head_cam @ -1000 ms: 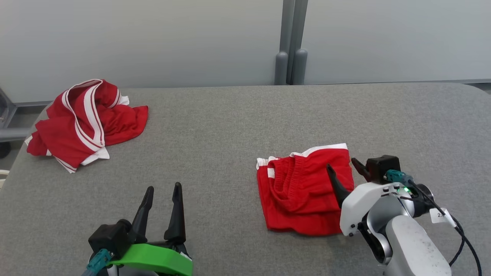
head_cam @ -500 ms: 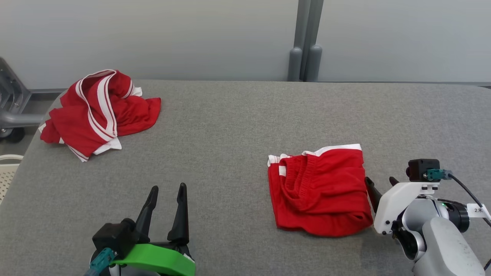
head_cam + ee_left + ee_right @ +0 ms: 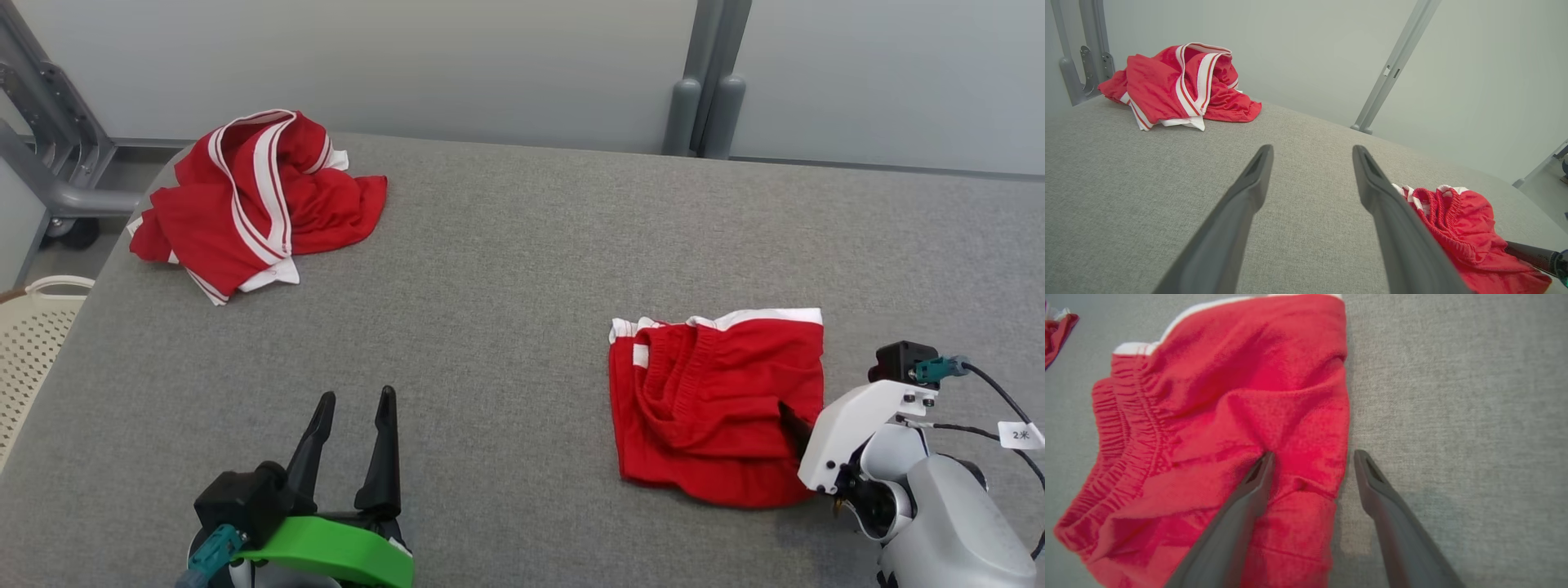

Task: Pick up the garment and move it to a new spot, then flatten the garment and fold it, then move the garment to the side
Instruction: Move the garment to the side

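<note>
Grey table (image 3: 506,269), red shorts (image 3: 710,400), crumpled red jersey (image 3: 245,196), perhaps

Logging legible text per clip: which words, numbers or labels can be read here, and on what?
"2米": small white paper tag on the thin black cable beside the right wrist.
No other text: folded red shorts with white trim and crumpled red white-striped garment show no print.

Red knit cloth shorts (image 3: 718,408) – matt grey felt-like tabletop (image 3: 506,286).
</note>
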{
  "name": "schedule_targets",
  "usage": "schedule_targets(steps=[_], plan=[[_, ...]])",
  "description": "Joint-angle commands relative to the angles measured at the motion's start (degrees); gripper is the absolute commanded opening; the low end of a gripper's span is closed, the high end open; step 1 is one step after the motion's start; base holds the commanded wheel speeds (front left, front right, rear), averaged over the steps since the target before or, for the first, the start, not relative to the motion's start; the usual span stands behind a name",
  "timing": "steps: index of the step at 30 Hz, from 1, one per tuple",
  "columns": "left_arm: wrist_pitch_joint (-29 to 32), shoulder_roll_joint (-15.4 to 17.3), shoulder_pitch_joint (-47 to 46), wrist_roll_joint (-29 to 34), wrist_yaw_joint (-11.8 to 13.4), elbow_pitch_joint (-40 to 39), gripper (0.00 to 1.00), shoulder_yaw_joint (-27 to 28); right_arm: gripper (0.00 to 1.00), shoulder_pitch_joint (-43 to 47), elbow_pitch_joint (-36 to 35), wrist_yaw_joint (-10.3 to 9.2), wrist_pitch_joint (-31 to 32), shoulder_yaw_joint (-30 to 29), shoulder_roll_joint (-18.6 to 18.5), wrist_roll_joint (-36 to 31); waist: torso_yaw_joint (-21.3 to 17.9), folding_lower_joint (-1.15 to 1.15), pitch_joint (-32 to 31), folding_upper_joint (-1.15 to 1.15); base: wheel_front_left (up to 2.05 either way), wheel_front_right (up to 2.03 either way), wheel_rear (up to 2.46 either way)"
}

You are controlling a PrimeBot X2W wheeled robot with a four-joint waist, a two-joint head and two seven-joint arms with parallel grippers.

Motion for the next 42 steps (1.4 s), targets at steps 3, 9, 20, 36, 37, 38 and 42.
schedule_targets(steps=[3, 9, 20, 36, 37, 38, 42], plan=[[-0.2, 0.5, -0.8, 0.4, 0.4, -0.2, 1.00, 0.1, 1.00, -1.3, 1.9, 0.00, 0.1, 1.2, 0.0, 1.3, 0.1, 0.00, 0.5, 0.28, 0.00, 0.00, 0.00], [-0.3, 0.5, -1.1, 0.6, 0.5, -0.6, 1.00, 0.0, 0.00, -2.8, 3.3, 0.00, -1.2, 3.3, -1.0, 1.1, -0.3, 0.00, 1.1, 0.28, 0.00, 0.00, 0.00], [-0.5, 0.3, -2.5, 1.2, 0.3, -2.1, 1.00, -0.7, 0.00, -6.1, 1.7, 0.00, -4.8, 8.2, -6.4, -1.6, -5.1, 0.00, 3.1, 0.28, 0.00, 0.00, 0.00], [-0.3, 1.0, -6.0, 2.2, 0.5, -2.7, 1.00, -0.8, 0.00, -16.0, 1.5, 0.00, -6.0, 9.9, -6.9, -3.9, -25.5, 0.00, 7.9, 0.28, 0.00, 0.00, 0.00], [-0.1, 1.1, -6.4, 2.4, 0.4, -2.7, 1.00, -0.9, 0.00, -16.5, 1.9, 0.00, -6.3, 9.7, -6.8, -4.0, -26.1, 0.00, 8.1, 0.28, 0.00, 0.00, 0.00], [0.0, 1.1, -6.8, 2.6, 0.3, -2.8, 1.00, -1.1, 0.00, -17.0, 2.4, 0.00, -6.5, 9.5, -6.7, -4.1, -26.7, 0.00, 8.3, 0.28, 0.00, 0.00, 0.00], [0.7, 1.3, -8.0, 3.0, 0.4, -3.1, 1.00, -1.4, 0.00, -19.3, 4.0, 0.00, -7.5, 9.2, -6.3, -4.3, -28.0, 0.00, 9.3, 0.28, 0.00, 0.00, 0.00]])
